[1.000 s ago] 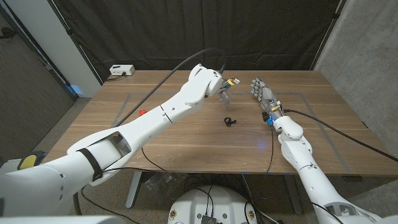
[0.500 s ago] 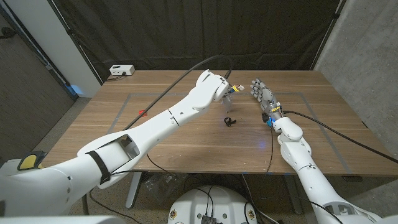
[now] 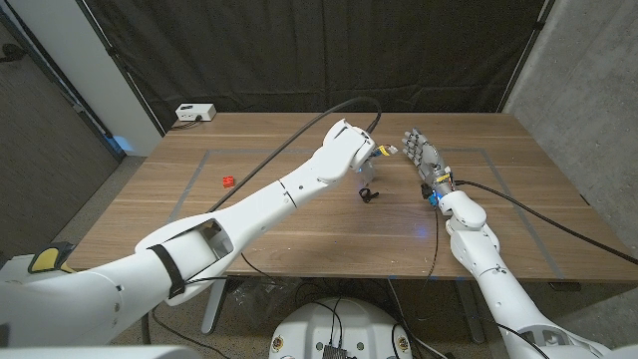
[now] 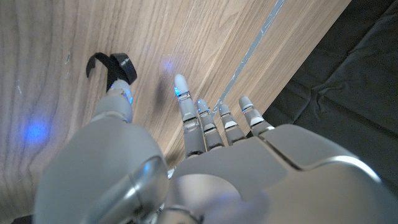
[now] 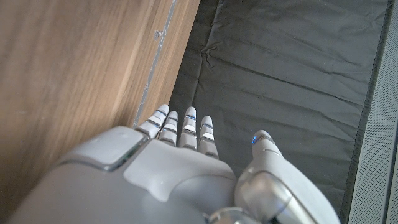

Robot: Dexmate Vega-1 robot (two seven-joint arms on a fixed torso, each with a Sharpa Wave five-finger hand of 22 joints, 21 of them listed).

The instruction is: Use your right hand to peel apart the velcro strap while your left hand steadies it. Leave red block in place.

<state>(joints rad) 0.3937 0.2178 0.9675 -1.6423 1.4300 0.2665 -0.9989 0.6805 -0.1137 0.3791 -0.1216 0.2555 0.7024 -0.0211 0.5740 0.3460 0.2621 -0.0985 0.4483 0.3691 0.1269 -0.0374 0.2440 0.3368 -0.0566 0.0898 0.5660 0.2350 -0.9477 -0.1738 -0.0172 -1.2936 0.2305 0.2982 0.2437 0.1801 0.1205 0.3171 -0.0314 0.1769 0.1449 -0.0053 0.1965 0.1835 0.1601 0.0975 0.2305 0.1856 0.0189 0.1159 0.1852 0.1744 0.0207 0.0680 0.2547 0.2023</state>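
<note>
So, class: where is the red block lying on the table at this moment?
In the head view the red block lies on the table's left side, beside the left arm, well apart from the velcro strap.

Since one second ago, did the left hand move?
Yes. The left hand moved down, now just above the velcro strap, which stayed put on the table.

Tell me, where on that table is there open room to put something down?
The near half of the wooden table looks bare, as does the stretch between the red block and the left arm. The far right corner also seems open. It is crowded mid-table, where the left hand hangs over the black velcro strap beside the right hand.
</note>
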